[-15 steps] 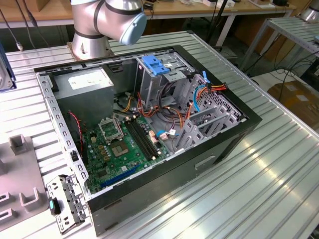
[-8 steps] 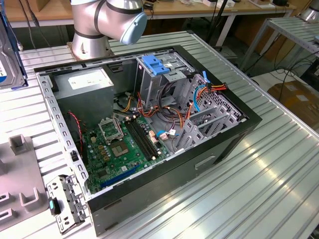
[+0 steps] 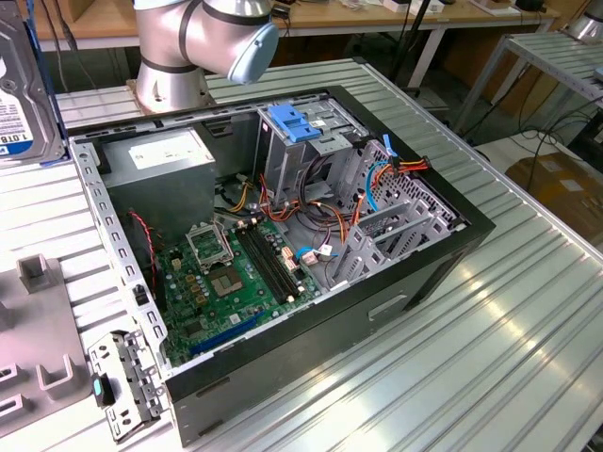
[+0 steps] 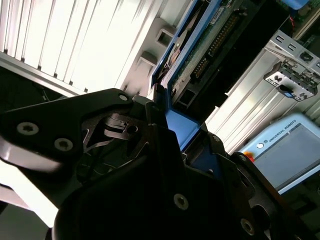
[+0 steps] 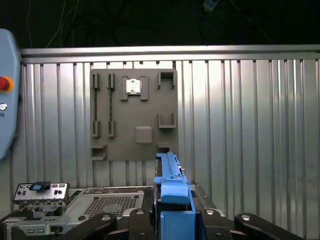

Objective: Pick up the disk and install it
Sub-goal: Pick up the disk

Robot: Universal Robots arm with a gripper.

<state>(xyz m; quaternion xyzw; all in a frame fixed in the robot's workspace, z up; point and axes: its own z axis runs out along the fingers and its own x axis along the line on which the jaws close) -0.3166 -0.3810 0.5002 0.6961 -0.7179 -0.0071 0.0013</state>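
Nearest my wrist cameras, the tool point(image 5: 172, 224) is closed down on the disk point(image 5: 170, 172); in the first wrist view its black fingers point(image 5: 146, 215) sit tight on either side of the blue side rail point(image 5: 176, 205), with no gap that I can make out. The second wrist view has the disk point(image 4: 212, 42) running away from the tool point(image 4: 172, 127), circuit-board face towards the camera. I take it the grip is across the rails so that label and board go untouched, and so that the drive hangs edge-on; I judge that suits sliding it into a bay.

Just beyond the disk in the first wrist view lies the open computer case point(image 5: 107, 202); past that, the grey fixture plate point(image 5: 134, 117) rests flat on the ribbed bench point(image 5: 250, 125); its pockets look made to stand parts on edge for exactly this sort of grip.

In the exterior view the disk point(image 3: 21, 89) is at the exterior view's left edge, seemingly off the bench, outside the case and well apart from the drive cage point(image 3: 306, 155); the case lies on its side with the panel off, so the cage and the grey power supply point(image 3: 155, 155) near it face up towards the arm; I judge the pick made and the install not yet done.
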